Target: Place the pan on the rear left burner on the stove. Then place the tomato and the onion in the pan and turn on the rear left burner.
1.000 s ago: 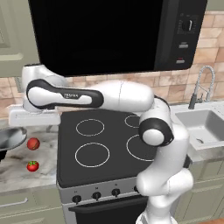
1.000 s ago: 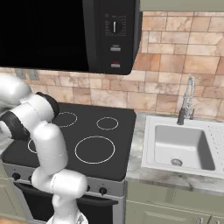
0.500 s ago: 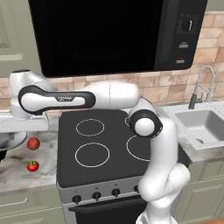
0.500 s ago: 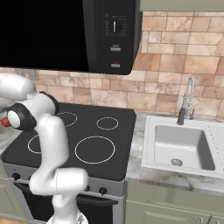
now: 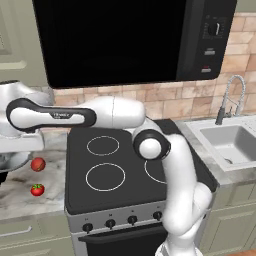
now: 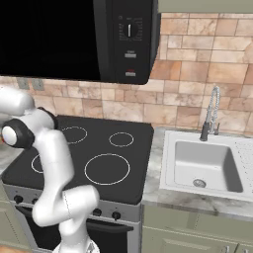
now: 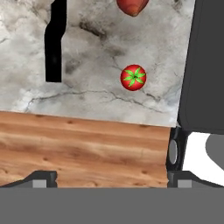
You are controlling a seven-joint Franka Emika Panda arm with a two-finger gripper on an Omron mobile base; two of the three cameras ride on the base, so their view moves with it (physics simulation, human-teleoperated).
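Swung farther left than a second ago, the white arm (image 5: 75, 116) now reaches across the stove (image 5: 130, 170) and over the marble desk (image 5: 30, 192) beside it.

Left base view: the arm's forearm lies level above the left edge of the cooktop. The rear left burner (image 5: 103, 146) is bare. On the desk left of the stove lie the onion (image 5: 38, 164) and, nearer the front edge, the tomato (image 5: 37, 189), apart from one another. The pan (image 5: 11, 161) shows partly at the left edge, under the arm's end.

Right base view: the arm rises at the left, its elbow over the cooktop's left side; the sink (image 6: 205, 165) lies to the right of the stove.

Hand view: the camera looks straight down on the desk. The pan's black handle (image 7: 55, 41) lies at upper left, the tomato sits near centre with its green stem upward, and the onion is cut by the top edge. The jaws (image 7: 111, 179) stand wide, holding nothing, their tips over the wooden floor (image 7: 83, 148) past the desk's front edge.
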